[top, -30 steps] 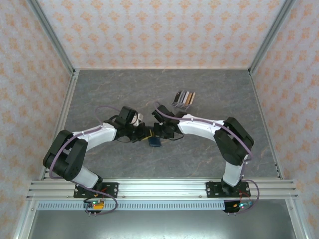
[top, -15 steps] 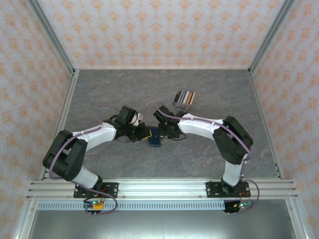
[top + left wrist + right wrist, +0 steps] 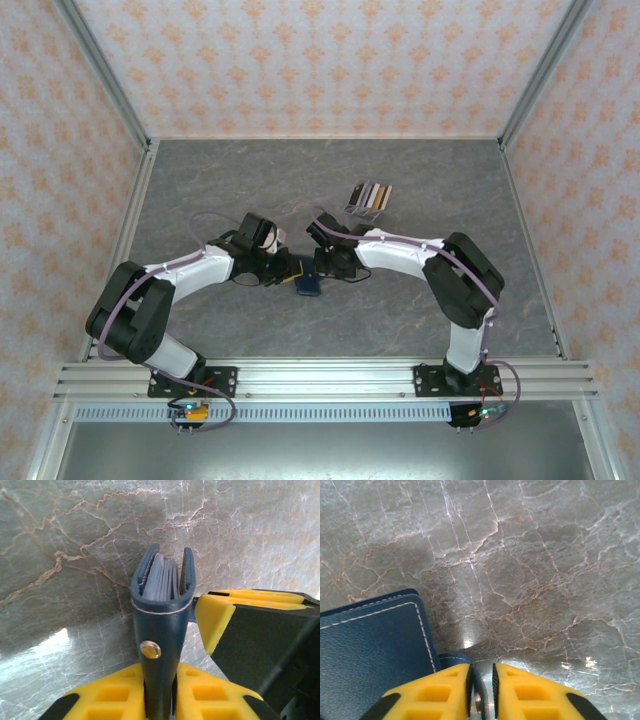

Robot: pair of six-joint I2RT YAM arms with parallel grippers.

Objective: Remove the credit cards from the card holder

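Your left gripper (image 3: 160, 672) has its yellow fingers (image 3: 115, 690) pressed on both sides of the card holder (image 3: 162, 615), pinching its dark blue back by the shiny snap (image 3: 150, 650). The holder is held over the grey stone table (image 3: 545, 555) and is open a crack, with pale leaves (image 3: 162, 577) inside. Your right gripper (image 3: 481, 672) has its fingers almost together on a thin bit, which looks like the holder's small blue tab (image 3: 452, 656). Both wrists meet in the middle of the table. Your left arm (image 3: 190, 270) bends in from the left and your right arm (image 3: 400, 250) from the right, elbows sticking out. A small striped pile (image 3: 369, 198) lies farther back.
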